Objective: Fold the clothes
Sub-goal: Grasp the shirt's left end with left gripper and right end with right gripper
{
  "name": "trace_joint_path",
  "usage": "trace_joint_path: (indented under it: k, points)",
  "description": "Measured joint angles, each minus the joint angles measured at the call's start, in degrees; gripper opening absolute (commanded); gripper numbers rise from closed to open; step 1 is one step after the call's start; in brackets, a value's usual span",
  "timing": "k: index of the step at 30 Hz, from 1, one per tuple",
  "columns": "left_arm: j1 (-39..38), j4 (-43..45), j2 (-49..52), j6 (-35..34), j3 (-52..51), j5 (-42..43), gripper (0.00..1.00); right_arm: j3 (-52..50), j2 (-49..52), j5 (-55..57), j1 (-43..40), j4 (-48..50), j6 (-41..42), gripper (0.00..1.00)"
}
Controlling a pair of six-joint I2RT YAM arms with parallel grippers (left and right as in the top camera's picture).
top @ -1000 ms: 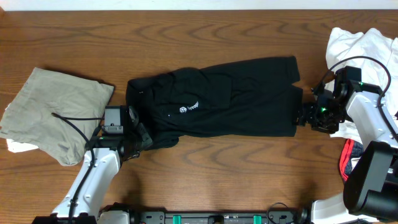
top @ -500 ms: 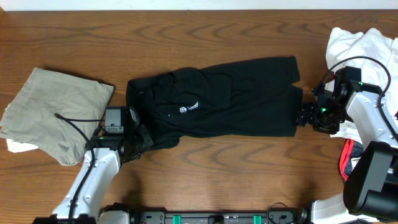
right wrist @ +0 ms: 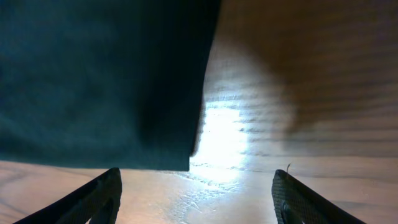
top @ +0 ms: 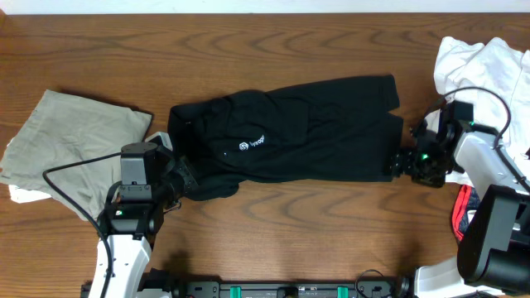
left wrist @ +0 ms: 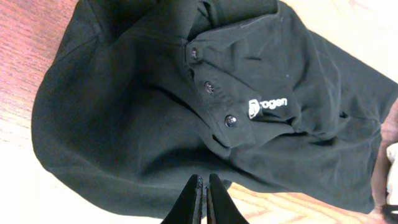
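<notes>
overhead footage shows you the black shirt (top: 315, 132) spread lengthwise across the middle of the table (top: 290, 240), logo up, not yet folded. the left gripper (top: 184, 177) has lifted up above the shirt's lower-left edge, and the right gripper (top: 401, 163) has crept closer to the lower-right corner. left wrist view: its fingers (left wrist: 194, 202) have just come together, tips well above the dark hem, but you cannot tell whether cloth is actually pinched between them. right wrist view: the fingers (right wrist: 102, 196) stand wide apart and have been spreading, with the shirt's corner just ahead of them and nothing held. my reading: the right end isn't gripped yet but is about to be, and the left one is uncertain, so make sure of the left pinch before you lift for the fold.
</notes>
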Motion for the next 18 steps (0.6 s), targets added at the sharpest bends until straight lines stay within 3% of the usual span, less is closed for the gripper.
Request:
trace_joint_path:
  k: [6, 7, 9, 11, 16, 18]
  points:
    - [0.0, -2.21, -0.13, -0.02, 0.0, 0.0, 0.06, -4.04, -0.17, -2.86, -0.02, 4.39, -0.02, 0.77]
    - [0.0, -3.04, -0.13, 0.0, 0.0, -0.02, 0.09, -4.33, -0.31, -3.54, 0.0, 5.42, 0.0, 0.78]
    - [0.0, -5.16, -0.11, 0.28, 0.0, 0.0, 0.31, -4.92, -0.57, -5.31, 0.04, 7.52, 0.0, 0.78]
    - [0.0, -6.97, 0.09, 0.24, 0.0, 0.11, 0.43, -5.55, -0.87, -6.58, 0.61, 9.7, -0.02, 0.78]
    - [0.0, -9.09, 1.84, -0.02, 0.0, 0.17, 0.46, -6.19, -1.03, -8.5, 2.67, 13.22, 0.0, 0.76]
    - [0.0, -9.49, 3.3, -0.02, 0.0, 0.17, 0.46, -6.34, -1.03, -8.76, 3.85, 13.88, -0.11, 0.69]
